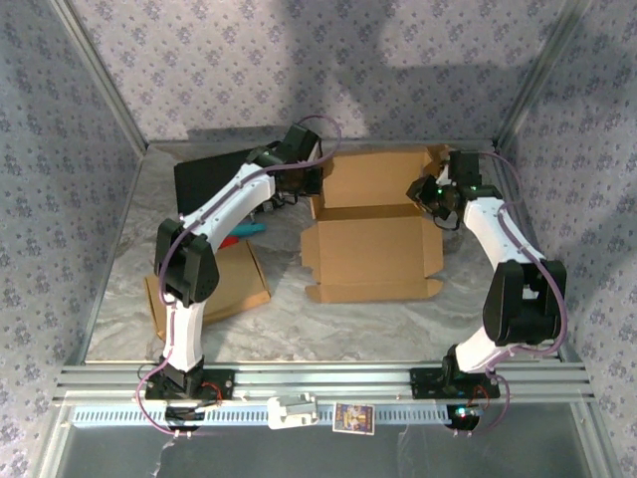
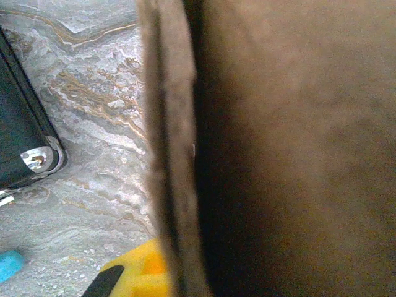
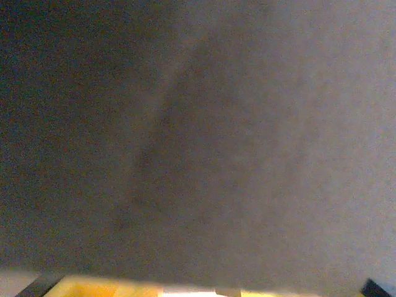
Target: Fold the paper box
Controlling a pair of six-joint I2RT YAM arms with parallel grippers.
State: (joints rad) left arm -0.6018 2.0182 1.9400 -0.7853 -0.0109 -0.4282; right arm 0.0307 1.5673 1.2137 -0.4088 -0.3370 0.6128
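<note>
Two grippers flank the box (image 1: 370,249): the left gripper (image 1: 309,182) is clenched on its wall edge, while the right gripper (image 1: 438,202) crowds a flap, its grip impossible to tell. The box looks like light, stiff cardboard that creases easily, probably best pinched at flap edges near the folds.

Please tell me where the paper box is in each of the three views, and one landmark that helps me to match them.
Top external: the paper box lies open mid-table, between the two arms.
Left wrist: its cardboard edge runs upright through the centre, with the wall to the right of it.
Right wrist: a blurred brown surface very close to the camera, probably the box.
Landmark: the black case, far left of the table from above, at the left edge in the left wrist view.
</note>
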